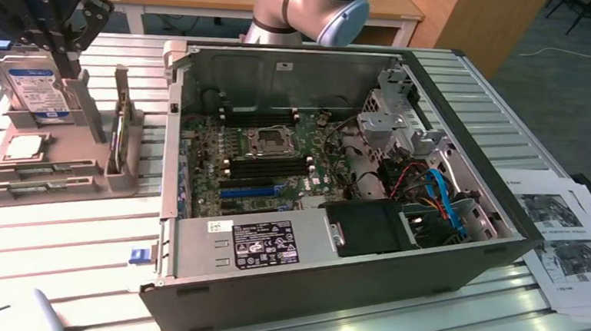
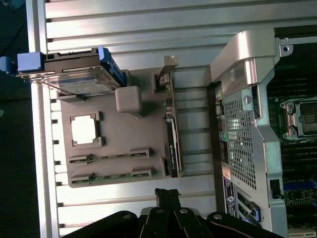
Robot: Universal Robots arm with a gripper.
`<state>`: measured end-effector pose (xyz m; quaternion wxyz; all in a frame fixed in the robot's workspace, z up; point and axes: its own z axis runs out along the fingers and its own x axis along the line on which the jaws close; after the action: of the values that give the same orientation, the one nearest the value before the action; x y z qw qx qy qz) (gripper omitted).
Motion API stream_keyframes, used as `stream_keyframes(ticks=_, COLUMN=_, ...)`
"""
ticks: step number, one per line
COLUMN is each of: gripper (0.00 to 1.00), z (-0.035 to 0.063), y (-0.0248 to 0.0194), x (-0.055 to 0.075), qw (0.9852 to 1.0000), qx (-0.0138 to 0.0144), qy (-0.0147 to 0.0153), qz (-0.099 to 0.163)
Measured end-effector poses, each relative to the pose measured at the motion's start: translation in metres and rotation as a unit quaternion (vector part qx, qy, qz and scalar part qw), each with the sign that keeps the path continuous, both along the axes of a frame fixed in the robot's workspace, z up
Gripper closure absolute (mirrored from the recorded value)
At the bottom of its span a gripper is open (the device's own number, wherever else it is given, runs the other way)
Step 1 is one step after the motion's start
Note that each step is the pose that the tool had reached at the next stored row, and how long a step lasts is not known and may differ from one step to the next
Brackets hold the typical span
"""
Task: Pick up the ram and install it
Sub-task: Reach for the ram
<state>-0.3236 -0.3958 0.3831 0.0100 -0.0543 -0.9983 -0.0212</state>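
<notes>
My jaws (image 1: 69,58) are clenched on nothing, hanging above the grey holder (image 1: 74,179) on the counter (image 1: 66,232). The ram (image 2: 110,175) lies well below them in the holder's outer slot, untouched, its long axis along that edge, one end pointing toward the computer case (image 1: 375,216). To grasp it well, I judge the jaws should part, square across its thin width, and descend at mid-length

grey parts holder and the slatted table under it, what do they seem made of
The grey blocky parts holder looks like matte plastic, perhaps printed: its colour is dull and even, with no glare. The slatted silver table looks like brushed or anodised aluminium: pale metallic ribs with bright reflections.
</notes>
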Motion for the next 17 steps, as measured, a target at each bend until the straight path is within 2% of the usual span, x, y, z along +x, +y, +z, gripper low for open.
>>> stream_keyframes(ticks=6, gripper=0.90, z=-0.0009, y=0.0021, x=-0.013, qw=1.0000, qx=0.0000, qy=0.0004, qz=-0.005)
stream_keyframes(ticks=17, gripper=0.90, z=-0.0023, y=0.0031, x=-0.041, qw=1.0000, qx=0.0000, qy=0.0015, qz=-0.010)
